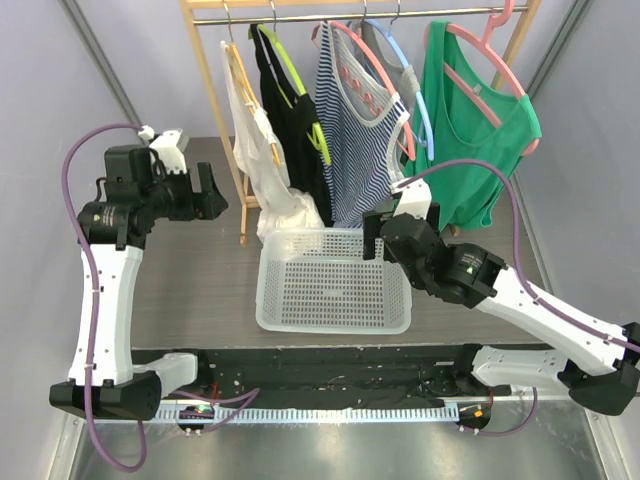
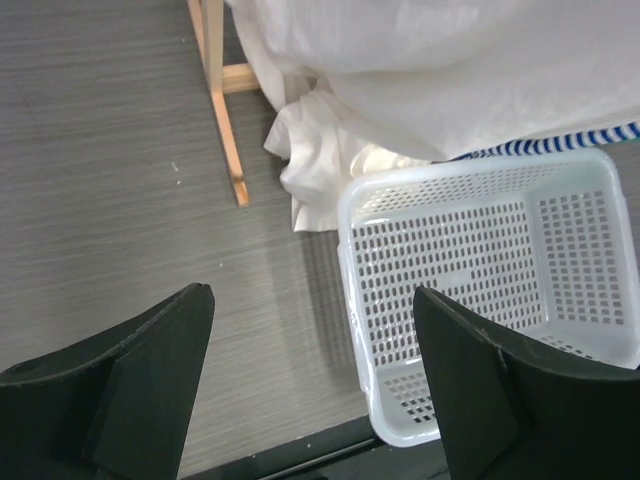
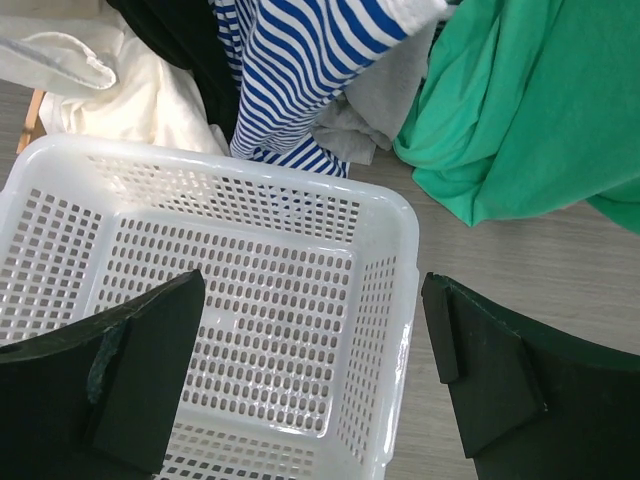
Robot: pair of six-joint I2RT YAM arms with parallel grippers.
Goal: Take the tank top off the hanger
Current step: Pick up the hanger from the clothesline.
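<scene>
1. Grey counter (image 1: 190, 290), with a wooden rack (image 1: 207, 80) at the back.
2. The white tank top (image 1: 250, 140) hangs on its hanger (image 1: 243, 75), nearest my left gripper (image 2: 310, 295), which is spread and empty.
3. My right gripper (image 3: 312, 280), also spread, hovers over the basket (image 1: 335, 318).
4. I'd slip one strap off first rather than tug.

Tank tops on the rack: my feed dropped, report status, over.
Left gripper open, empty, near white top. Right gripper open, empty, above basket. Tank tops all on hangers. Nothing in the way.
</scene>
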